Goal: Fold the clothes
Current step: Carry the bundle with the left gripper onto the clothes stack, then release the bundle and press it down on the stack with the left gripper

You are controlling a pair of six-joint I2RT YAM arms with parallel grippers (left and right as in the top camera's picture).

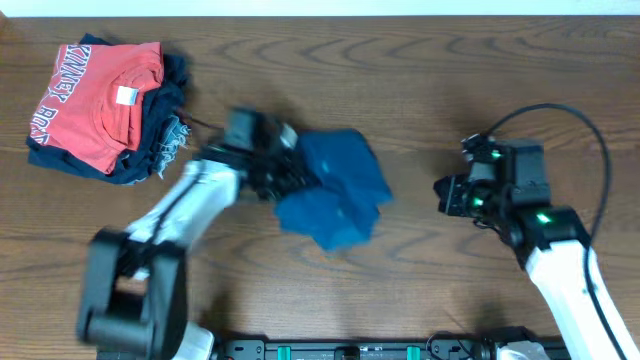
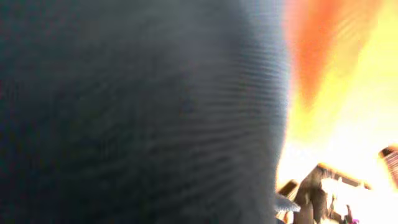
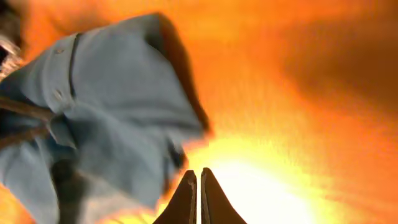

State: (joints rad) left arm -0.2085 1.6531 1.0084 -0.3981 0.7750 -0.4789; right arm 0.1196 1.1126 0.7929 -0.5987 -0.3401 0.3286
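Observation:
A crumpled blue garment [image 1: 335,190] hangs from my left gripper over the middle of the wooden table. My left gripper [image 1: 282,165] is at its left edge, closed on the cloth and carrying it; dark blue fabric [image 2: 137,112] fills the left wrist view and hides the fingers. My right gripper [image 1: 442,195] is to the right of the garment, apart from it, fingers shut and empty [image 3: 199,180]. The right wrist view shows the garment [image 3: 112,118] with buttons and a seam at its left.
A stack of folded clothes [image 1: 100,105], red shirt on top with dark ones beneath, sits at the back left corner. Bare wooden tabletop [image 1: 450,100] lies between the garment and the right arm.

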